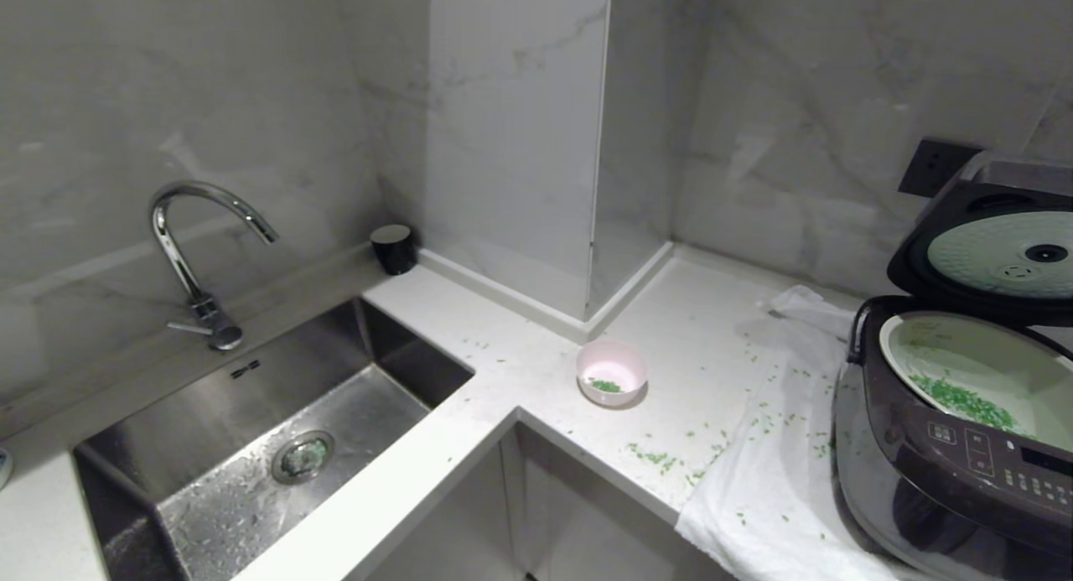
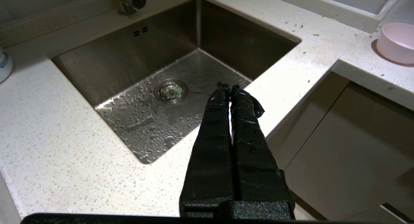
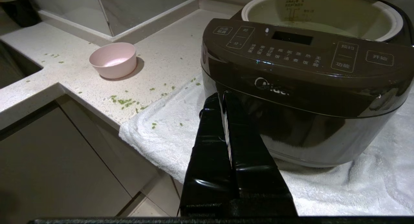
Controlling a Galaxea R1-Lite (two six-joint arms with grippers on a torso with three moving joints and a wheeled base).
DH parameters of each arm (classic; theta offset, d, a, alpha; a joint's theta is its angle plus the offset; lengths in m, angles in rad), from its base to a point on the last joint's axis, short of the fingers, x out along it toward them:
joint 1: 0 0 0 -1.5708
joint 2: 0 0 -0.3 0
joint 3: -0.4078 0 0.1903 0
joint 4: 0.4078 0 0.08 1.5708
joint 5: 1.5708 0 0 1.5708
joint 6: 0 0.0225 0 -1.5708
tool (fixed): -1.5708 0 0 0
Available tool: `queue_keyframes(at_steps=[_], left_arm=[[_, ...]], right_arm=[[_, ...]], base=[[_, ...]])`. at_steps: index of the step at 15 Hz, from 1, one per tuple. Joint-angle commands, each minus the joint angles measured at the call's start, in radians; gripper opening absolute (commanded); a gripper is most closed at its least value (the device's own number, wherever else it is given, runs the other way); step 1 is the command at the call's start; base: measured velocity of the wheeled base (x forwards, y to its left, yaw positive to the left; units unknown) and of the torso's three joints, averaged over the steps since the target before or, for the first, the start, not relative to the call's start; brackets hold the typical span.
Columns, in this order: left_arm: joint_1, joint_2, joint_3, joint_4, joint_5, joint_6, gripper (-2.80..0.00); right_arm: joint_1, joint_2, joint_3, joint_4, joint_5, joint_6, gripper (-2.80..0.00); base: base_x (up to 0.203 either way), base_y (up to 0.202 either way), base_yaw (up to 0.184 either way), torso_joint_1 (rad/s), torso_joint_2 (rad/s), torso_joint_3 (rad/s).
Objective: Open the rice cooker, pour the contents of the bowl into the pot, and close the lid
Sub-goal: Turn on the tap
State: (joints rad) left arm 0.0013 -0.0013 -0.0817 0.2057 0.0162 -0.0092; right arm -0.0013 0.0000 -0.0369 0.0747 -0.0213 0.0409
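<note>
**Cooker open, both claws idle and empty**

From the head camera I see neither arm. The rice cooker (image 1: 956, 447) sits at the right on a white towel (image 1: 771, 497), its lid (image 1: 989, 246) raised, showing the silvery plate underneath. Green bits (image 1: 964, 401) lie in the pot (image 1: 981, 371), and a few remain in the pink bowl (image 1: 611, 372), which stands upright on the worktop (image 1: 536, 346) between the sink (image 1: 268, 430) and the cooker. More green bits are scattered over the worktop and towel.

My left wrist camera shows the left claw (image 2: 229, 87) with its fingers pressed together, holding nothing, hanging above the sink's near edge; this view, like the head camera's, shows the drain and the wet basin clearly.

My right wrist camera shows the right claw (image 3: 220, 96) likewise closed and empty, just before the cooker's front. It alone shows the button panel face-on; the lid is out of its frame.
</note>
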Motion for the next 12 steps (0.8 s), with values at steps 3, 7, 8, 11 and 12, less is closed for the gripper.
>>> queue_keyframes(at_steps=[3, 7, 8, 11, 12], left_arm=[[0.000, -0.002, 0.000, 0.001, 0.000, -0.001, -2.80], [0.000, -0.002, 0.000, 0.000, -0.001, -0.001, -2.80], [0.000, -0.002, 0.000, 0.000, -0.001, -0.001, -2.80], [0.000, -0.002, 0.000, 0.000, -0.001, -0.003, -2.80], [0.000, -0.002, 0.000, 0.001, -0.001, -0.003, -2.80]], right_arm=[[0.000, 0.002, 0.000, 0.000, 0.000, 0.001, -2.80], [0.001, 0.002, 0.000, 0.000, 0.000, 0.001, -2.80], [0.000, 0.002, 0.000, 0.000, 0.000, 0.001, -2.80], [0.000, 0.002, 0.000, 0.000, 0.000, 0.001, -2.80], [0.001, 0.002, 0.000, 0.000, 0.000, 0.001, -2.80]], base=[[0.000, 0.000, 0.000, 0.000, 0.00, 0.000], [0.049, 0.000, 0.000, -0.005, 0.00, 0.003], [0.183, 0.000, -0.001, -0.002, 0.00, 0.011], [0.153, 0.000, 0.002, 0.017, 0.00, 0.000], [0.000, 0.000, 0.000, 0.000, 0.00, 0.000]])
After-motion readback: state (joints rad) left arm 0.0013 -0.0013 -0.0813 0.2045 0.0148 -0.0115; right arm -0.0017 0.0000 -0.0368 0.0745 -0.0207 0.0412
